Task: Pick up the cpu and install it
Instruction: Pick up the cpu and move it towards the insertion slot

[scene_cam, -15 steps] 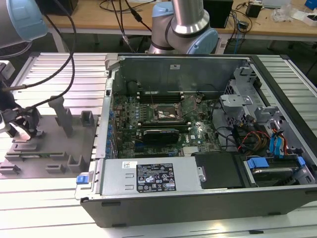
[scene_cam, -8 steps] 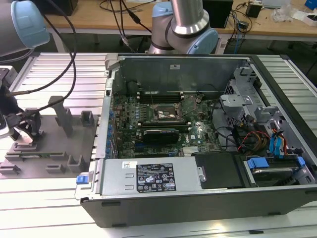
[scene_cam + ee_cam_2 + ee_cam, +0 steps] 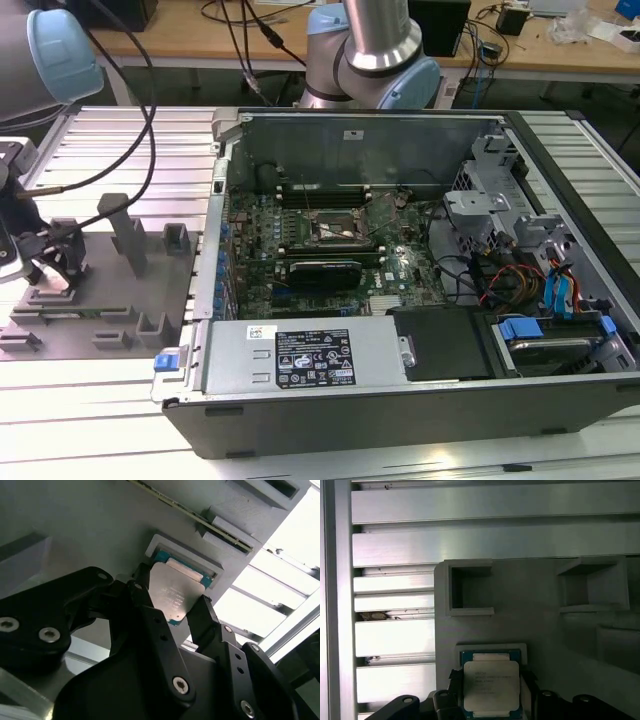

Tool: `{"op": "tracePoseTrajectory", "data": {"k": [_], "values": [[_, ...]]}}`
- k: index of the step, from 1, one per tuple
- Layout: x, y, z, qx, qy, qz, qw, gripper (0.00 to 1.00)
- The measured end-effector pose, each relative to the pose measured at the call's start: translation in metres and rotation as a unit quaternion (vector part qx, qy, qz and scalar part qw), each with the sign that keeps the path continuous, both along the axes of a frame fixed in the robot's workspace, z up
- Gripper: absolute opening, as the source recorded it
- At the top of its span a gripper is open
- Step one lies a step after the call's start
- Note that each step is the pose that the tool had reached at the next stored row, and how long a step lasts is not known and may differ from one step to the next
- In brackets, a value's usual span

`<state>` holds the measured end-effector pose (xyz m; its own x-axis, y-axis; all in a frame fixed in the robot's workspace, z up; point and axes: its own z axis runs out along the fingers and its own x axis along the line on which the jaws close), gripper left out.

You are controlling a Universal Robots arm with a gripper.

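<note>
Between the jaws, cpu [image 3: 172,596], clamped both sides

**Free room and obstructions**

1. Grey fixture tray [image 3: 100,325], at the exterior view's left. Upright posts [image 3: 127,235] and a block [image 3: 176,241] rise between the gripper [image 3: 48,270] and the computer case [image 3: 400,420]. The air above them is open.
2. Chip seat. In the second wrist view the black fingers [image 3: 145,605] press two opposite edges of the cpu [image 3: 175,592]. In the first wrist view a low recess wall [image 3: 492,647] borders one free edge, and box-like pocket walls [image 3: 470,587] stand near.
3. A black cable [image 3: 150,110] sags over the slatted table [image 3: 130,140], above the tray.
4. Case, lid off.
   - The socket [image 3: 335,228] is open from above.
   - The expansion card [image 3: 325,270] lies just in front of it, and loose wires [image 3: 395,200] run beside it.
   - The drive cage [image 3: 480,205] and a cable bundle [image 3: 510,275] crowd the exterior view's right.
   - The power supply [image 3: 310,355] lines the near wall.
</note>
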<state>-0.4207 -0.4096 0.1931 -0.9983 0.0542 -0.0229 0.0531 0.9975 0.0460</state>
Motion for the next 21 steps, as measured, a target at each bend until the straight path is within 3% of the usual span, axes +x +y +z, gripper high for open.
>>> {"op": "tracePoseTrajectory", "data": {"k": [9,10,21], "values": [[0.0002,0.0003,-0.0043,0.0007,-0.0010,0.000,1.0000,0.54],[0.0002,0.0003,-0.0040,0.0004,-0.0006,0.000,1.0000,0.62],[0.0000,0.0002,-0.0034,-0.0001,0.0000,0.001,1.0000,0.62]]}}
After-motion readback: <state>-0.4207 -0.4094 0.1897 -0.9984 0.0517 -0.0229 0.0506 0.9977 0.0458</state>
